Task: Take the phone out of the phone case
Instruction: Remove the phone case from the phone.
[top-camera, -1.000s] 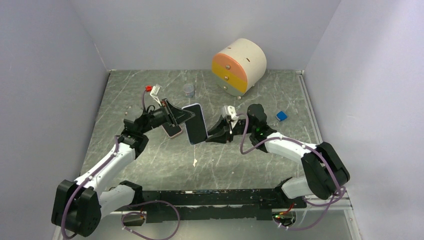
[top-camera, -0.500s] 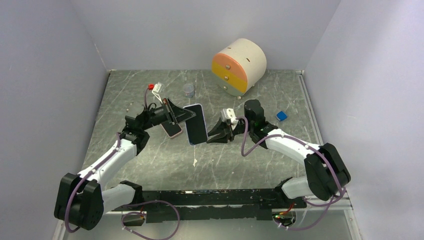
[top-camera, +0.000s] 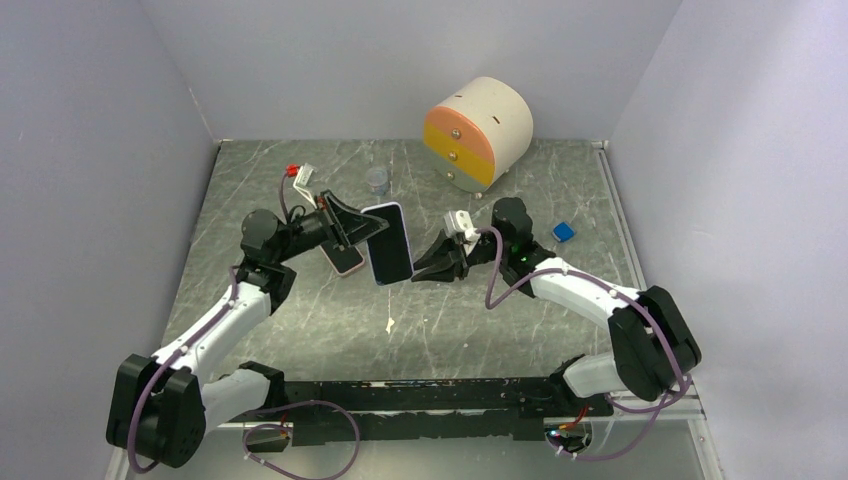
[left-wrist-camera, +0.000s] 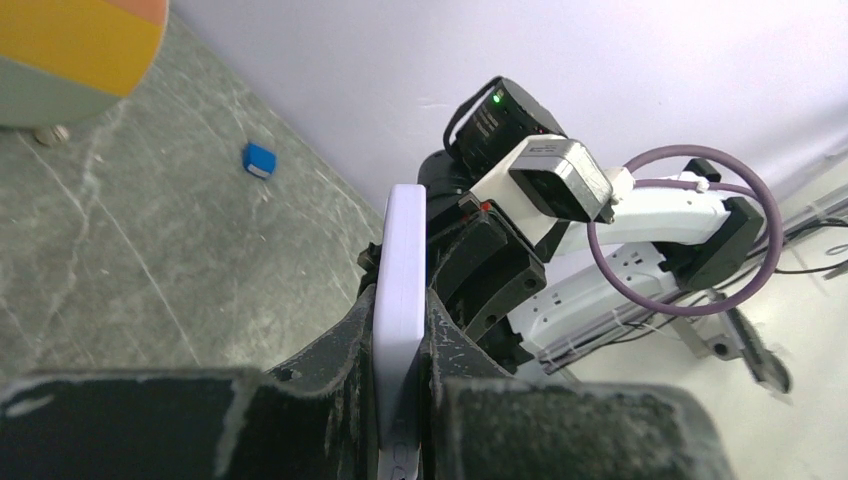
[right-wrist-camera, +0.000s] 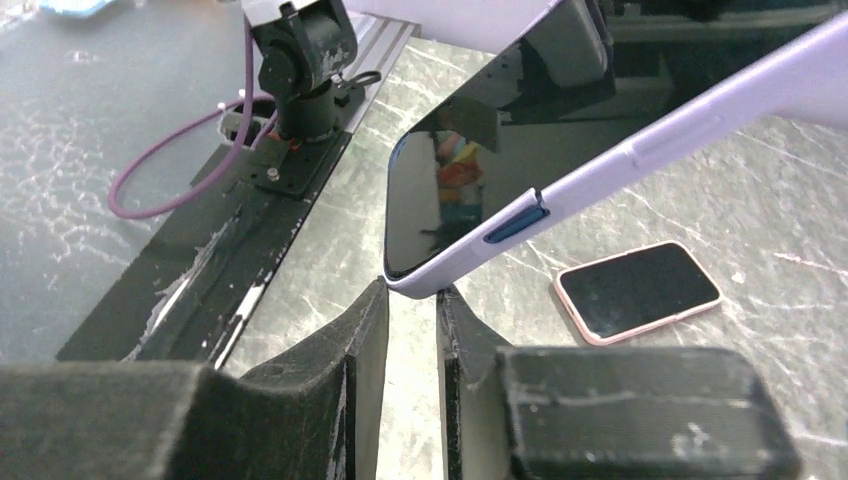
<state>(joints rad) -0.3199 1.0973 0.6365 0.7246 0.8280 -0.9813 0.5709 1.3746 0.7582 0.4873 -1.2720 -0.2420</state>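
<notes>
The phone (top-camera: 389, 243) has a dark, black screen and sits mostly inside a pale lilac case (right-wrist-camera: 600, 178) with side buttons. It is off the table, tilted, with the screen facing up. The left gripper (top-camera: 368, 228) pinches its upper left part. The lower corner is at the right gripper (right-wrist-camera: 412, 300) fingertips; contact is unclear.

No text, brand, number or sign can be read in any view. The lilac phone case (top-camera: 388, 243) shows only a plain edge with buttons around a dark, reflecting screen. The pink-edged handset (right-wrist-camera: 638, 291) lying on the desk (top-camera: 450, 325) has a blank dark face.
</notes>
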